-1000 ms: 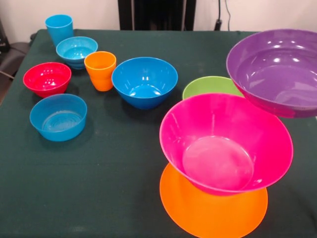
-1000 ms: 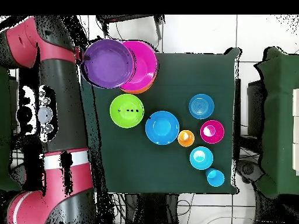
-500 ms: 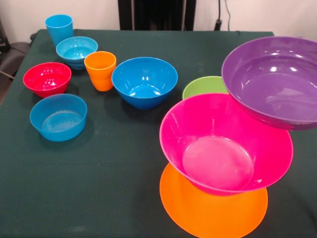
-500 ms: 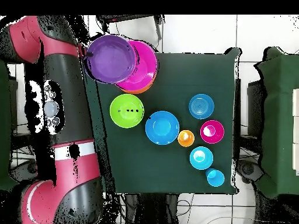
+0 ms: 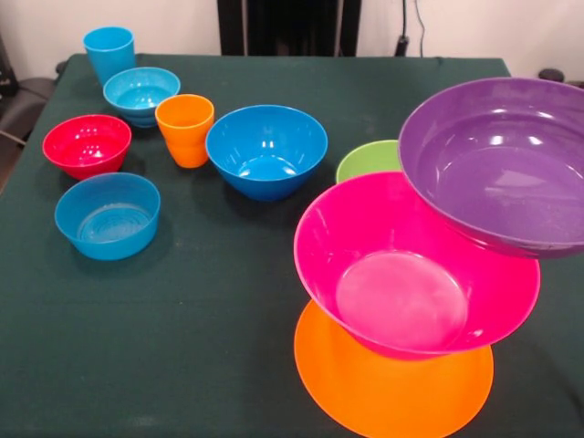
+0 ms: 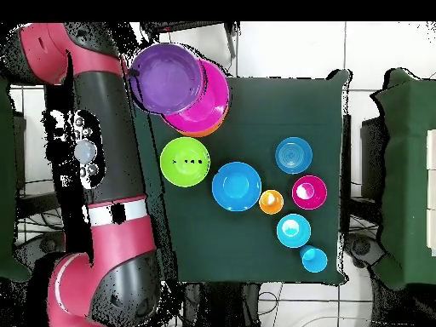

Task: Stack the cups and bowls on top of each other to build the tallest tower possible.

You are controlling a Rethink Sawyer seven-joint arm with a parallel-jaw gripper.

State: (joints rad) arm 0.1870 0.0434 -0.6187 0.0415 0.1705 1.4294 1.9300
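The big arm (image 6: 106, 153) reaches along the table's (image 5: 228, 319) edge, carrying the purple bowl (image 5: 502, 160) above the pink bowl (image 5: 415, 265), which sits on the flat orange bowl (image 5: 392, 388). Its gripper sits closed on the purple bowl's rim. Green bowl (image 5: 370, 160) and large blue bowl (image 5: 266, 151) wait nearby, then the small bowls, orange cup (image 5: 184, 130) and blue cup (image 5: 109, 52)
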